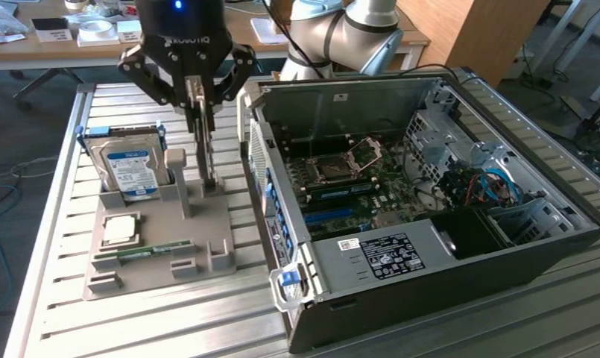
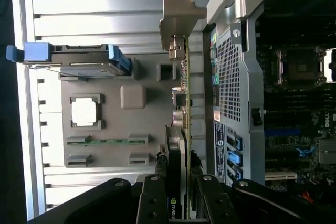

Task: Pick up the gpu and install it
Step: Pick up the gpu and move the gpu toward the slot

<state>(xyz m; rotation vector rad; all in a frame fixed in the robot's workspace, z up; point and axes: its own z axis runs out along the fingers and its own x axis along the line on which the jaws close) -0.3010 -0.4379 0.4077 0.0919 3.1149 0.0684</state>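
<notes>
- The claw points straight down and is clenched on the gpu, one finger on each flat face near its upper end.
- The gpu stands upright and edge-on, a thin slat. Its lower end reaches the grey holder tray; whether it rests there cannot be told.
- In the wrist view the claw pinches the gpu along its narrow edge, and the card's metal bracket shows at the far end.
- On the tray, a hard drive with a blue-white label stands upright, a square processor lies flat, and a green memory stick sits in its slot.
- The tray lies on a slatted metal bench.
- An open computer case lies just beside the tray on the exterior view's right, its motherboard exposed.
</notes>
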